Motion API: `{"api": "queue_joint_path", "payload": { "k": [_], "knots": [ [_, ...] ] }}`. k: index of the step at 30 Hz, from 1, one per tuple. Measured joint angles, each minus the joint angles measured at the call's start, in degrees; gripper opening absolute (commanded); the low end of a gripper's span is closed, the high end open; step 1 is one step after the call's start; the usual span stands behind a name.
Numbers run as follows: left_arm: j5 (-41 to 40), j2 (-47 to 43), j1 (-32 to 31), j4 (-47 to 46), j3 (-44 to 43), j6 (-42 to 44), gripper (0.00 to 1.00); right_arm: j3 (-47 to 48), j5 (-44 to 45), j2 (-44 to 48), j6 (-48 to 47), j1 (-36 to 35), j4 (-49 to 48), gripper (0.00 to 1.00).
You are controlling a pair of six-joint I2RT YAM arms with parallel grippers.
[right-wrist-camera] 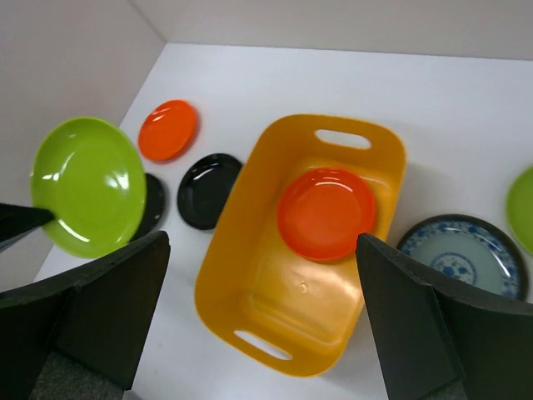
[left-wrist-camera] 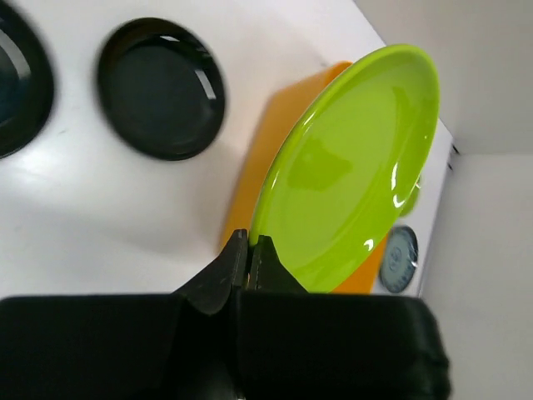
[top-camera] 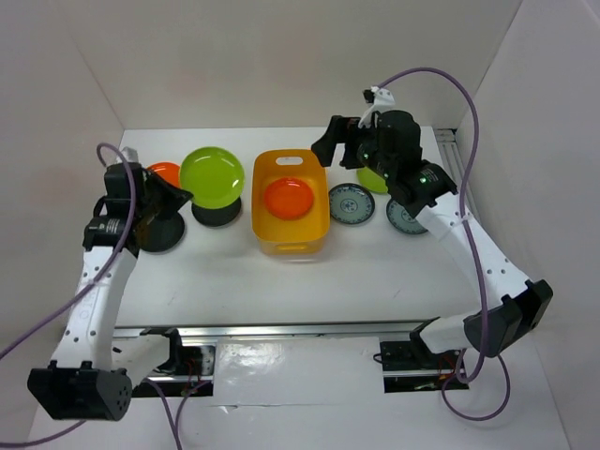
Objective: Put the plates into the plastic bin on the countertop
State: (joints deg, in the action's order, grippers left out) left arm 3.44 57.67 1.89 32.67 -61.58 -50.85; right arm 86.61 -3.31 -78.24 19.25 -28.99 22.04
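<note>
Countertop (top-camera: 281, 286): white and flat, with a metal rail (top-camera: 281, 330) along the near edge. Every loose plate sits on it.

Bin (top-camera: 265, 225): yellow-orange tub at mid-table, long axis running near to far, with a slot handle at each end. One orange plate (top-camera: 288, 198) lies flat on its floor, slightly toward the far end. Nothing else is in the bin.

Left gripper (left-wrist-camera: 249, 250): fingers pinched tight on the rim of the held green plate (top-camera: 211, 176). That plate is off the table, tilted steeply, glossy face toward the top camera. It is just left of the bin's left wall and not over the opening. A black plate (top-camera: 217, 216) lies on the table directly under it.

Right gripper (right-wrist-camera: 261, 240): fingers spread wide, holding nothing. It hangs in the air at the far right corner of the bin, and its wrist camera looks down into the tub.

Plates left of the bin:
- the second black plate (top-camera: 161, 239) is near the first, partly covered by the left arm
- the second orange plate (top-camera: 165, 172) is behind the two black plates, toward the far left

Plates right of the bin:
- a blue-patterned plate (top-camera: 352, 202) is flat, just beside the right wall
- the second blue-patterned plate (top-camera: 405, 217) is further right, partly under the right arm
- the other green plate (top-camera: 372, 180) is behind those two and mostly hidden by the right gripper. The right wrist view catches only a sliver of it.

Count: one plate in the bin, one in the left gripper's hold, six on the table.
</note>
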Motion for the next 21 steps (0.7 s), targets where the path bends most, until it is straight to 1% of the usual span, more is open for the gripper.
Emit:
{"api": "queue_joint_path", "payload": {
  "k": [2,4,9,12,15,20,21],
  "knots": [
    [1.92,3.65,-2.01,-2.38,-2.91,1.09,0.0,-1.53,1.68,0.42,1.14,1.88,-0.44,1.0],
    [3.41,10.14,-4.76,-5.38,-6.29,2.12,0.0,-4.52,3.28,1.31,2.49,4.59,-0.46,1.0],
    [4.04,31.5,-13.0,-9.62,-17.66,6.45,0.0,-17.81,5.84,6.51,5.88,13.33,-0.7,1.0],
    [3.91,40.15,-16.26,-10.32,-21.84,8.37,0.0,-25.86,5.99,11.34,7.37,18.38,-0.17,1.0],
    [3.72,46.4,-18.21,-10.36,-25.4,9.68,0.0,-30.6,5.66,15.98,8.2,20.92,0.81,1.0],
    [2.82,53.59,-19.32,-9.75,-31.65,11.74,0.0,-31.95,5.18,20.87,8.37,21.2,1.18,1.0],
    [2.6,55.12,-19.56,-9.75,-33.14,11.93,0.0,-32.96,4.59,21.7,8.68,21.2,0.98,0.98]
  ]
}}
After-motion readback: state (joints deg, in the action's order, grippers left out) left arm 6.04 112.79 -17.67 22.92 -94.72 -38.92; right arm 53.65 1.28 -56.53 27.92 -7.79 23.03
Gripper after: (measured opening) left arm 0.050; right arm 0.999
